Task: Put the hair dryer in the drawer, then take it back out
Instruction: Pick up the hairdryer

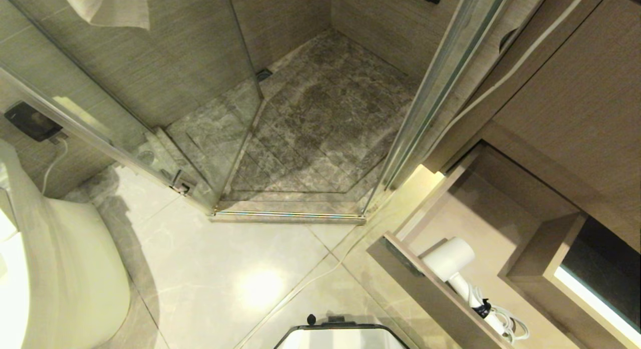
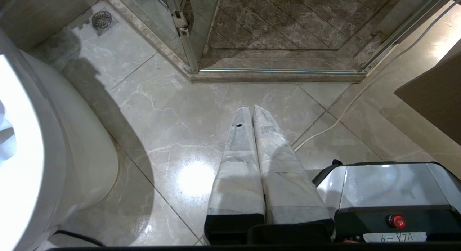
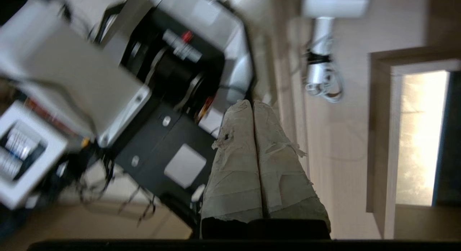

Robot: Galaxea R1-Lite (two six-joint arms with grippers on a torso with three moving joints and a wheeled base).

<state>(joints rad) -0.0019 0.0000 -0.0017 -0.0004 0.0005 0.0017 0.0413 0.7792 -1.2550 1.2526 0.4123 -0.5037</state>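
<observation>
The drawer (image 1: 429, 293) stands pulled open at the lower right of the head view. In it lies the white hair dryer (image 1: 449, 260), fat barrel toward the shower, handle and coiled cord trailing toward me. In the right wrist view the hair dryer (image 3: 318, 35) rests on the drawer's pale floor (image 3: 345, 153). My right gripper (image 3: 252, 102) is shut and empty, above the drawer's front edge and short of the dryer. My left gripper (image 2: 251, 107) is shut, holds nothing and hangs parked over the floor tiles. Neither gripper shows in the head view.
A toilet (image 1: 60, 269) fills the left. A glass shower enclosure (image 1: 300, 138) with a raised metal sill is ahead. A white cable (image 1: 310, 279) runs across the tiles. My base (image 1: 340, 335) is at the bottom. A boxed-in recess (image 1: 543, 261) sits inside the drawer.
</observation>
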